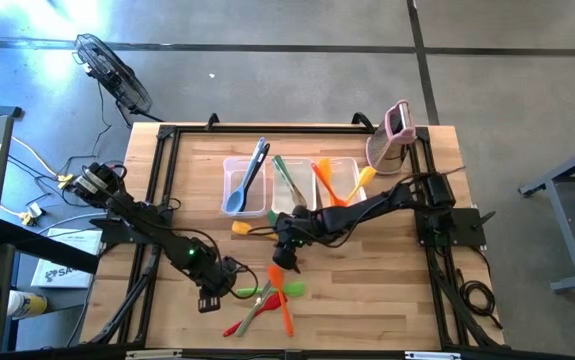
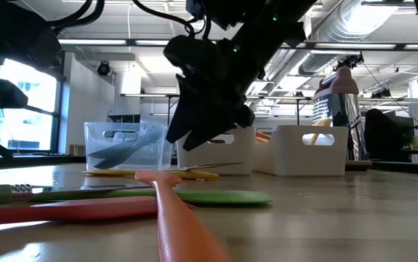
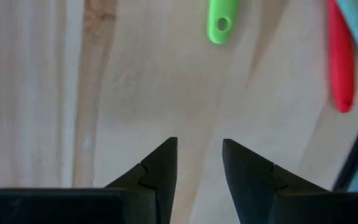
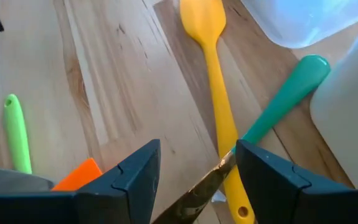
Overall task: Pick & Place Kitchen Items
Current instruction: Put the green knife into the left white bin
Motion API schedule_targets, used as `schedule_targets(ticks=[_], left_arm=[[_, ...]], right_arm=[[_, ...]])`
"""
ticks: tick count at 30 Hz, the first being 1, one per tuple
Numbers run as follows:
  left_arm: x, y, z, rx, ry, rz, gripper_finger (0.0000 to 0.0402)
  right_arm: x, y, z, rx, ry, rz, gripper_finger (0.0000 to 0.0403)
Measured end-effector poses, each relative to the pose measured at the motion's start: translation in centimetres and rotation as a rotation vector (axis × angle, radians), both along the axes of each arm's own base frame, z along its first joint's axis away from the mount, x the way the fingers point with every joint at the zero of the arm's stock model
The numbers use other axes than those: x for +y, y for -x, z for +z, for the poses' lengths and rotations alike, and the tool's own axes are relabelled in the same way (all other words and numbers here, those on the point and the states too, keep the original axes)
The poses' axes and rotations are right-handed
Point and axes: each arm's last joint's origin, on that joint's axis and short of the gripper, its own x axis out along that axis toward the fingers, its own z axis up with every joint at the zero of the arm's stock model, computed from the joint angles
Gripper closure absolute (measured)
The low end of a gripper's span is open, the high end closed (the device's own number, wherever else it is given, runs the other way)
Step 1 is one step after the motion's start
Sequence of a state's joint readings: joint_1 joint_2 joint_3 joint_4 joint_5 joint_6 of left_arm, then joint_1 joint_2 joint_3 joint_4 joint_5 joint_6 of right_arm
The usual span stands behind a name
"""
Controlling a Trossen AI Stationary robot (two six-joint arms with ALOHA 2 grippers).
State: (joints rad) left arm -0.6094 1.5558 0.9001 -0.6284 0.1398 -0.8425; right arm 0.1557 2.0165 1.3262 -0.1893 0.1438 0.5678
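- The right gripper (image 4: 197, 165) hangs just above the tabletop (image 1: 407, 290) beside the 1 clear and 2 white tubs (image 1: 244, 187), fingers parted and nothing between them.
- Straight ahead of it lies the yellow spoon (image 4: 218, 93), flat on the wood. Its long axis runs away from the gripper, bowl at the far end near a tub corner, holed handle tip nearly under the right-hand finger.
- A teal handle (image 4: 284, 99) crosses the yellow spoon at a slant just ahead of that finger, and a thin brown-gold strip passes through the gap between the fingers; I cannot tell what that strip belongs to.
- My judgement: the yellow spoon sits slightly off the gap's centre, so a small sideways shift would be needed before closing across its handle. The crossing teal handle could get caught in the same grip.
- An orange turner (image 4: 79, 174) and a green handle (image 4: 17, 134) lie to the other side of this gripper.
- The left gripper (image 3: 198, 163) points down at bare wood, fingers partly apart and empty. A green handle end (image 3: 219, 22) and a red handle (image 3: 340, 62) lie ahead of it, well apart from its tips.
- The right arm is the nearer one to the yellow spoon; the left is nearer the mixed pile (image 1: 267, 300) at the front edge.
- Readable writing: only part of a white label off the tabletop, starting "SA"; nothing legible on the utensils or tubs.
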Motion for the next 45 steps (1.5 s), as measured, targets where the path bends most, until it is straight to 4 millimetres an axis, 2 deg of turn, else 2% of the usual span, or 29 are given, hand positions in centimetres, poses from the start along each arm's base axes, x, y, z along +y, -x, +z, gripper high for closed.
schedule_targets(ticks=[9, 19, 33, 41, 45], left_arm=[[0.0, 0.0, 0.0, -0.003, -0.003, 0.001, 0.0277], [0.0, 0.0, 0.0, -0.008, -0.002, -0.006, 0.0277], [0.0, -0.1, 0.0, -0.009, 0.002, -0.007, 0.0277], [0.0, -0.1, 0.0, -0.01, 0.003, -0.006, 0.0277], [0.0, -0.1, 0.0, -0.011, 0.002, -0.006, 0.0277]], right_arm=[[0.0, 0.1, -0.2, 0.011, 0.042, -0.011, 0.0203], [0.8, -0.1, -2.1, 0.044, 0.075, 0.008, 0.0203], [1.0, 0.3, -2.5, 0.087, 0.108, -0.005, 0.0203], [1.5, 0.2, -4.6, 0.127, 0.138, -0.002, 0.0203], [1.7, 0.2, -4.7, 0.128, 0.143, -0.003, 0.0209]])
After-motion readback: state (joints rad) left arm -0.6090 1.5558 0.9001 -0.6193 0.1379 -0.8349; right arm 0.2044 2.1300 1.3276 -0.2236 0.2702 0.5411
